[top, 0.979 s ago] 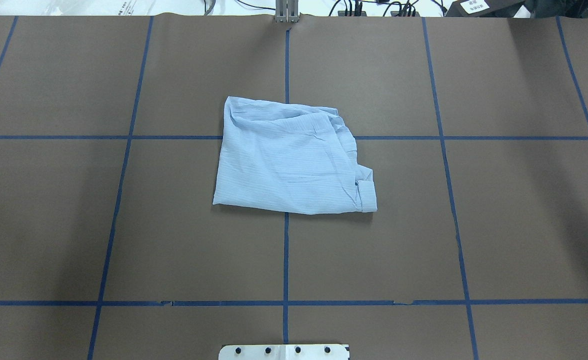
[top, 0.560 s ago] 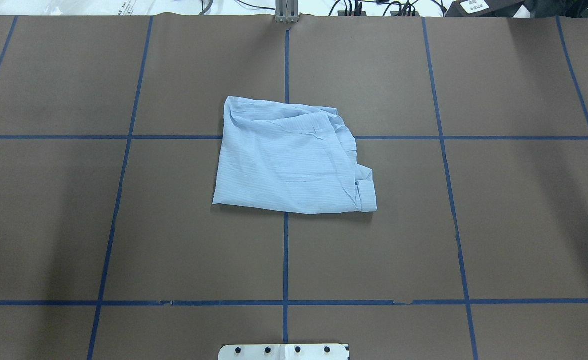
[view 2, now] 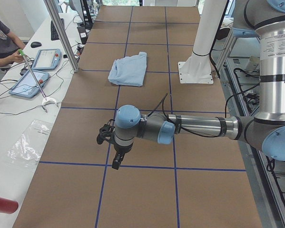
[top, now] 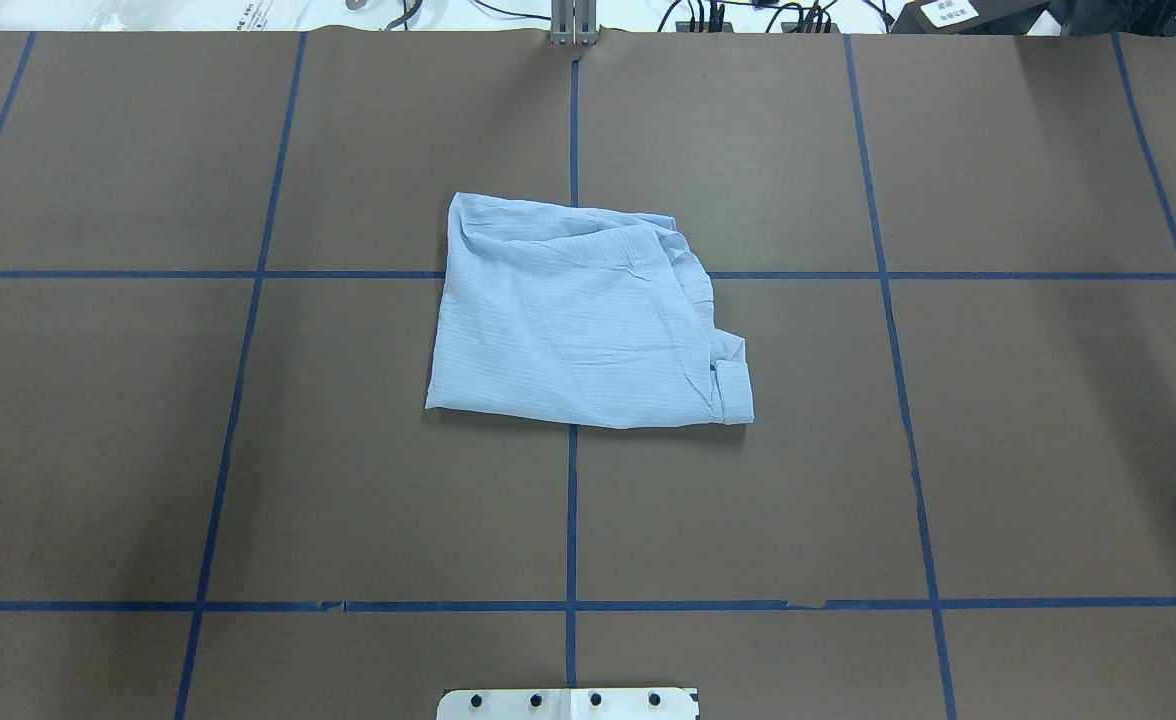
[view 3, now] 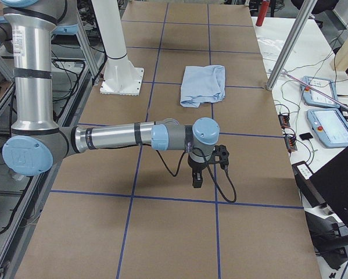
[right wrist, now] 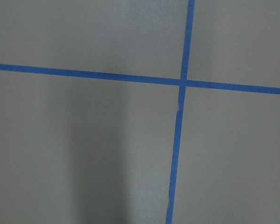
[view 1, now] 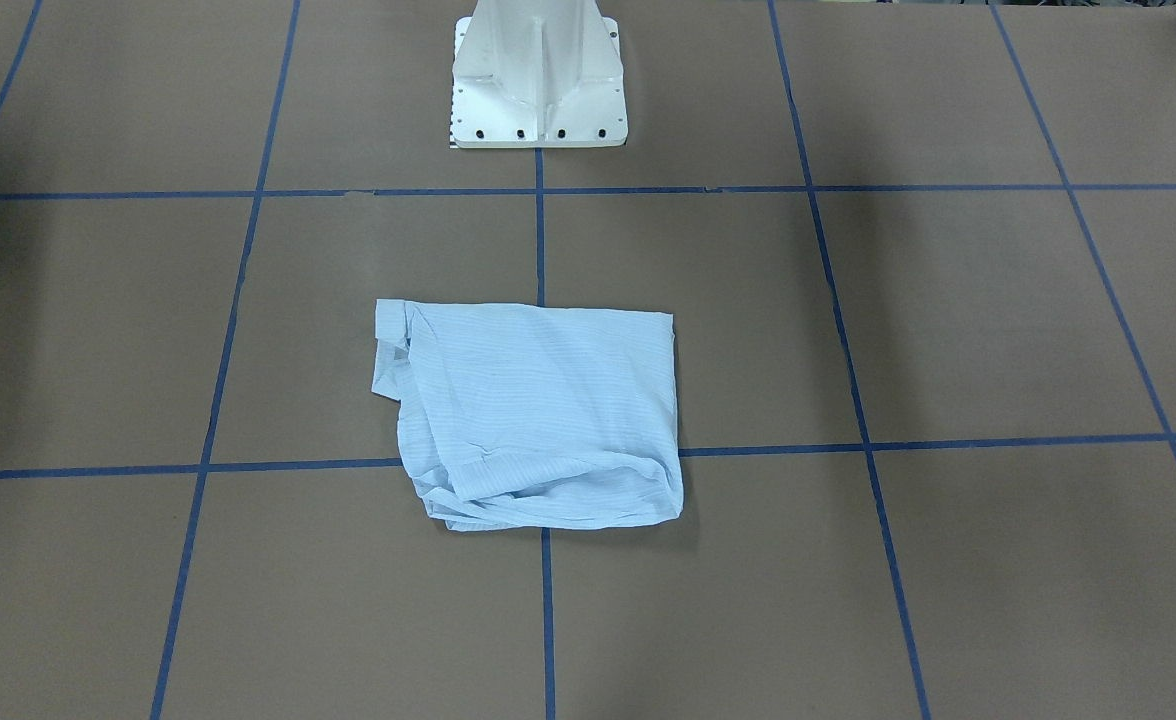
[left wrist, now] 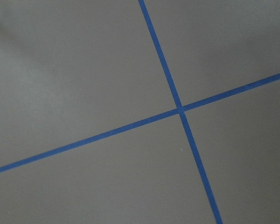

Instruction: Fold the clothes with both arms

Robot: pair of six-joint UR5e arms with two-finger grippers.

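Jaws of the left arm (view 2: 194,126) and right arm (view 3: 115,136) hang well apart from the shirt (top: 578,320); open or closed, I cannot tell. It lies mid-counter (top: 998,450), folded compact. Folding looks essentially finished.

No lettering is legible (the white label (top: 949,12) is too blurred).
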